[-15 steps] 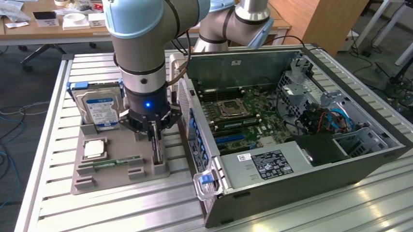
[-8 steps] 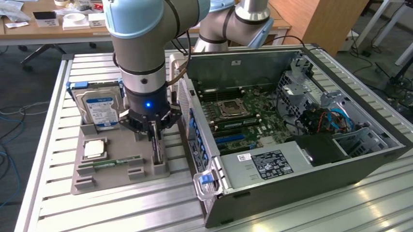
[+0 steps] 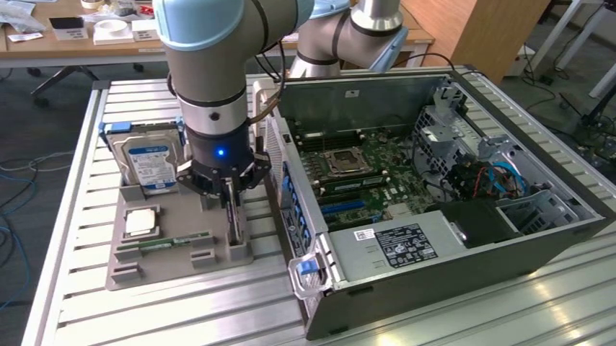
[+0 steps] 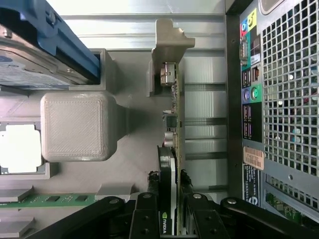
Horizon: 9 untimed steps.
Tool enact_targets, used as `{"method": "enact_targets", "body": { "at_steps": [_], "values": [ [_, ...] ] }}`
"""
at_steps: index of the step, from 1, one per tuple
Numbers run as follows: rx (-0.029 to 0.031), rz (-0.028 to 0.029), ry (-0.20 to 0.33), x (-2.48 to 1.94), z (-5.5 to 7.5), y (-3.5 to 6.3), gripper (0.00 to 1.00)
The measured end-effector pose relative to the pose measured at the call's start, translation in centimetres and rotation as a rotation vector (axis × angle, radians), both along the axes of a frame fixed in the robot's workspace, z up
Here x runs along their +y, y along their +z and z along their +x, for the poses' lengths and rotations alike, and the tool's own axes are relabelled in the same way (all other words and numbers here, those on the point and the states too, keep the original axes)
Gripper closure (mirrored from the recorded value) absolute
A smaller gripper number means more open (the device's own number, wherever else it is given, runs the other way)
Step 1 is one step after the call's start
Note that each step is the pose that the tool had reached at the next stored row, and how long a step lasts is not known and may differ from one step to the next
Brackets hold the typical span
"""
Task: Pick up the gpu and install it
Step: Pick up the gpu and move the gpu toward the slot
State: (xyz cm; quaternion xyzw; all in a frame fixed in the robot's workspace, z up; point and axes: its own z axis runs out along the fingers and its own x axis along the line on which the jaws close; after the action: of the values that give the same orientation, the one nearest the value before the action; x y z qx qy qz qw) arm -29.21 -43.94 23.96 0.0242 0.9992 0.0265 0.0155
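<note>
The fixture tray (image 3: 169, 272) lies on the bench (image 3: 86, 317), at the exterior view's left of the open computer case (image 3: 462, 270). On the tray, the hard drive (image 3: 149, 162) stands at the far end, the CPU (image 3: 141, 221) lies before it, and the RAM stick (image 3: 178, 242) lies nearer still. The gpu (image 3: 234, 227) stands on edge in the tray slot nearest the case. The hand (image 3: 231, 205) sits above it, a finger against each face.
</note>
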Motion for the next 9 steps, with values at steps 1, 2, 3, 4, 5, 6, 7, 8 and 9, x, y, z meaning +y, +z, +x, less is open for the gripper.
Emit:
{"method": "enact_targets", "body": {
  "at_steps": [1, 2, 3, 4, 5, 6, 7, 8, 9],
  "values": [
    [-0.0001, 0.0000, 0.000, 0.00, 0.0, 0.20, 0.73],
    [0.0000, 0.0000, 0.000, 0.00, 0.0, 0.39, 0.73],
    [0.0000, 0.0000, 0.000, 0.00, 0.0, 0.60, 0.73],
    [0.0000, 0.0001, 0.000, 0.00, 0.0, 0.86, 0.73],
    [-0.0001, 0.0000, 0.000, 0.00, 0.0, 1.12, 0.73],
    [-0.0001, 0.0002, 0.000, 0.00, 0.0, 1.39, 0.73],
    [-0.0001, 0.0003, 0.000, 0.00, 0.0, 1.63, 0.73],
    [-0.0001, 0.0003, 0.000, 0.00, 0.0, 1.90, 0.73],
    [-0.0001, 0.0002, 0.000, 0.00, 0.0, 2.18, 0.73]
  ]
}}
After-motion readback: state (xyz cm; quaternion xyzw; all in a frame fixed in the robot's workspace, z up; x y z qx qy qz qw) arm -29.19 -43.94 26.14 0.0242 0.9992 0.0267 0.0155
